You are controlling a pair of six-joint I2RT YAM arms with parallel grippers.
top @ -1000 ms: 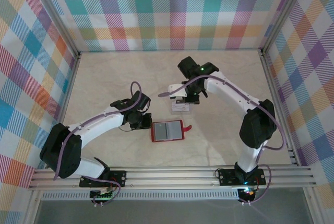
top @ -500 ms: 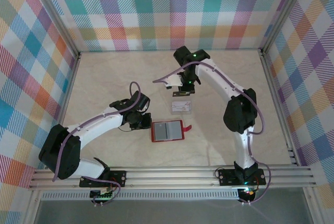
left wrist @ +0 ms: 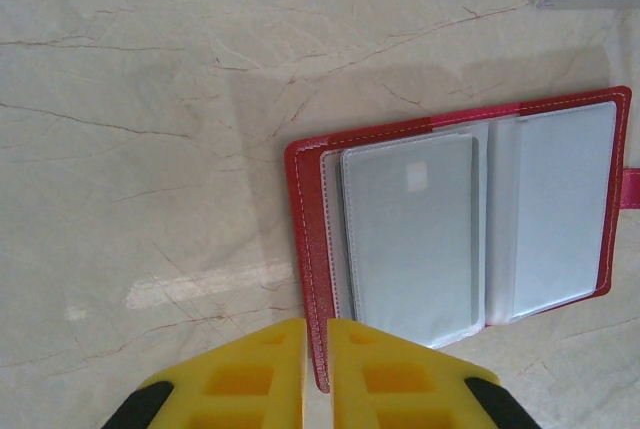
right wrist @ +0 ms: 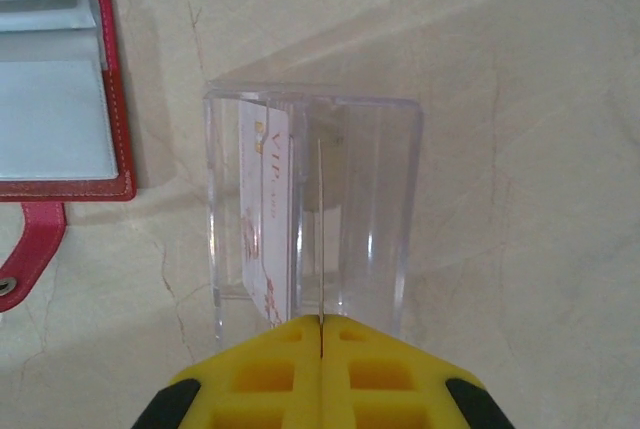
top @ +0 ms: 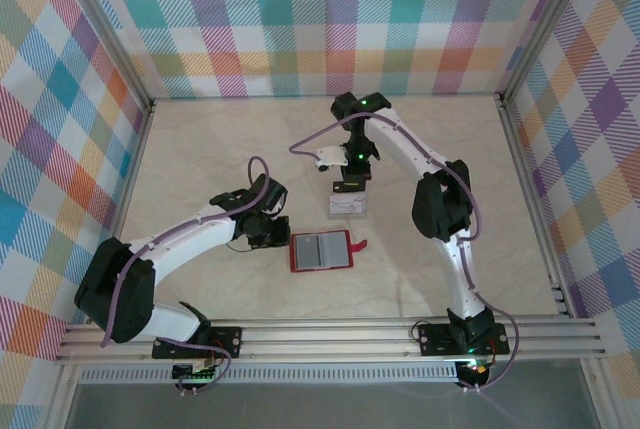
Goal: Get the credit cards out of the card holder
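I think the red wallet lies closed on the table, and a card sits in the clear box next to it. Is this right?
Not quite. The red wallet lies open, not closed: the left wrist view shows both of its inner pockets. The rest holds: a card sits in the clear box next to it.

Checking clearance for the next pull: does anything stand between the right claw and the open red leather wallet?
Yes: the clear plastic box, holding one pale printed card, sits between the shut right claw and the open red leather wallet.
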